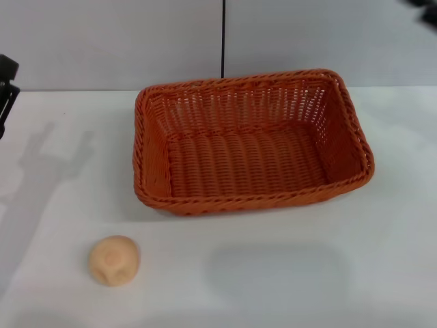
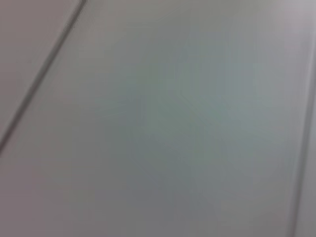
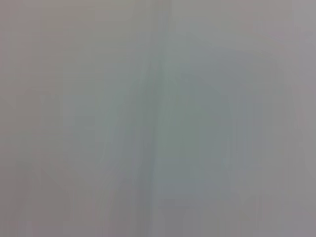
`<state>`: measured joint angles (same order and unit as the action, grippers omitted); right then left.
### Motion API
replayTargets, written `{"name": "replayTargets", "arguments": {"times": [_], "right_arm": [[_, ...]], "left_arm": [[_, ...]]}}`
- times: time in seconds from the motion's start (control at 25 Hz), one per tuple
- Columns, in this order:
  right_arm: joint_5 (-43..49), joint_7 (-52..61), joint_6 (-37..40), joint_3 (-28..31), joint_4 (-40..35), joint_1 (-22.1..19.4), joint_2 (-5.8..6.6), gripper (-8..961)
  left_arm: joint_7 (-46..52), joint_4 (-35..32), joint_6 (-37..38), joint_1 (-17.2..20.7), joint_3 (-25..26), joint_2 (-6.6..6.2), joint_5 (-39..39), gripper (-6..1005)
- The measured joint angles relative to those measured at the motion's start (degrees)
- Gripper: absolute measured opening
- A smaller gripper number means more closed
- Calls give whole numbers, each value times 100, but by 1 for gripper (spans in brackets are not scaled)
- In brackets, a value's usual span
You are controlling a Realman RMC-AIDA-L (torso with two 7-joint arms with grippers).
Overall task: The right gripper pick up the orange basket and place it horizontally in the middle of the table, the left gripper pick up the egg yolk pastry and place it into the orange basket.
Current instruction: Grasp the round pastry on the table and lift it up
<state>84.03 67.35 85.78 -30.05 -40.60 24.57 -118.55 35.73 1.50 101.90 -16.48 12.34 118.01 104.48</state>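
The orange basket (image 1: 252, 143) sits on the white table (image 1: 382, 260), long side across, near the middle and slightly toward the back; it is empty. The egg yolk pastry (image 1: 113, 260), a small round tan ball, lies on the table at the front left, well apart from the basket. A black part of my left gripper (image 1: 7, 89) pokes in at the left edge, far from the pastry. A dark sliver of my right gripper (image 1: 427, 10) shows in the top right corner, above and behind the basket. Both wrist views show only a blurred grey surface.
A grey wall with a dark vertical seam (image 1: 222, 37) rises behind the table's back edge. The left arm's shadow falls on the table's left side (image 1: 41, 178).
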Motion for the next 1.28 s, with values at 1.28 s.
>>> {"name": "replayTargets", "arguments": {"times": [1.28], "right_arm": [[-1823,-1620,-482,1698,2289,-734,13,508]], "left_arm": [[2021,-2523,-310,308,-2851,-156,2409,840]]}}
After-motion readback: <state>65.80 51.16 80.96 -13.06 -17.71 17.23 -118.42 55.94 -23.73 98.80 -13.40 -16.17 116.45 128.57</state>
